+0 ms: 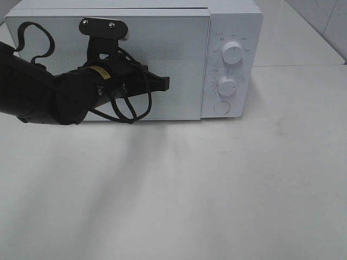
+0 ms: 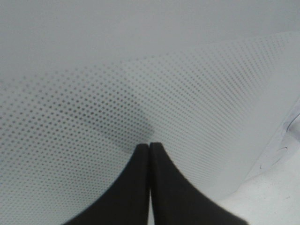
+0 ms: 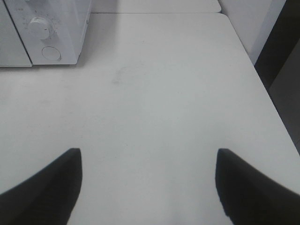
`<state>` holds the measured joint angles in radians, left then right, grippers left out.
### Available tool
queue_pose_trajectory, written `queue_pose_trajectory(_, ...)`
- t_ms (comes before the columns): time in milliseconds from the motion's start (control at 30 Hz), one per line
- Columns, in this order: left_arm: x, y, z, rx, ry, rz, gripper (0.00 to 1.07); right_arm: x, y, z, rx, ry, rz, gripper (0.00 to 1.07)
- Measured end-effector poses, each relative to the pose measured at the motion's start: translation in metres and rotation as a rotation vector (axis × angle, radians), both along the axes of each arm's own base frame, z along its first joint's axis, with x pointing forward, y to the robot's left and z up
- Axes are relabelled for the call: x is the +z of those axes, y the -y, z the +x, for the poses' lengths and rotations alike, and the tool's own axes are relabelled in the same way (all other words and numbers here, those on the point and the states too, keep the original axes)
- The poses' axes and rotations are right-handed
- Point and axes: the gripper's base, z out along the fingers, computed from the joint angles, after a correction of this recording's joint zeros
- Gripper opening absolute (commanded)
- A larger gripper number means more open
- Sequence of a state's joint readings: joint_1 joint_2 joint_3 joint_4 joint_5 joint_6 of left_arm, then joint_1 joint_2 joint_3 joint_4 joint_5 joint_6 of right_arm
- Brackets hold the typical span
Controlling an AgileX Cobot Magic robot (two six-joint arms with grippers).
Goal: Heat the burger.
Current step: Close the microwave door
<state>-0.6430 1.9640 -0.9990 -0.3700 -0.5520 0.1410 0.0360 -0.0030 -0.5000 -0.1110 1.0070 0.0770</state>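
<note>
The burger is out of view. A white microwave (image 1: 227, 32) stands at the back of the table with its dotted door (image 1: 179, 59) closed. My left gripper (image 1: 165, 83) is shut and empty, its tips against the door; in the left wrist view the two black fingers (image 2: 140, 187) meet tip to tip on the dotted door panel (image 2: 93, 117). My right gripper (image 3: 149, 187) is open and empty above the bare table, out of the exterior high view. The microwave's corner shows in the right wrist view (image 3: 70, 28).
Two white knobs (image 1: 233, 52) (image 1: 226, 85) and a round button (image 1: 221, 107) sit on the microwave's right panel. The white table (image 1: 190, 189) stretches in front. The table's right edge (image 3: 267, 89) and a wall lie to the right.
</note>
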Motion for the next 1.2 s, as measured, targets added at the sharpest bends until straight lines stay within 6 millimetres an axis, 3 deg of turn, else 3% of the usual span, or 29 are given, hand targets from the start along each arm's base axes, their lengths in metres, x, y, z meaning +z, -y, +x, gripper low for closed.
queue_pose_trajectory(500,-0.013,0.011,0.007,-0.008,-0.035,0.008,0.00,0.000,0.000,0.000,-0.001,0.000,-0.001,0.76)
queue_pose_trajectory(733,-0.008,0.012,0.006,-0.015,-0.078,0.005,0.00,0.000,0.000,0.000,-0.001,0.000,-0.001,0.76)
queue_pose_trajectory(900,0.004,0.005,-0.006,0.004,-0.044,-0.022,0.00,0.000,0.000,0.000,-0.001,0.000,-0.001,0.76)
queue_pose_trajectory(1067,0.007,-0.001,-0.032,-0.021,-0.065,-0.008,0.03,0.000,0.000,0.000,-0.001,0.000,-0.001,0.76)
queue_pose_trajectory(1100,0.005,-0.004,-0.043,-0.039,-0.107,0.011,0.17,0.000,0.000,0.000,-0.001,0.000,-0.001,0.76)
queue_pose_trajectory(1133,0.005,-0.004,-0.043,-0.039,-0.107,0.011,0.17,0.000,0.000,0.000,-0.001,0.000,-0.001,0.76)
queue_pose_trajectory(1167,0.003,-0.006,-0.047,-0.048,-0.136,0.022,0.29,0.000,0.000,0.000,-0.001,0.000,-0.001,0.76)
queue_pose_trajectory(1200,0.001,-0.009,-0.054,-0.066,-0.199,0.044,0.63,0.000,0.000,0.000,-0.001,0.000,-0.001,0.76)
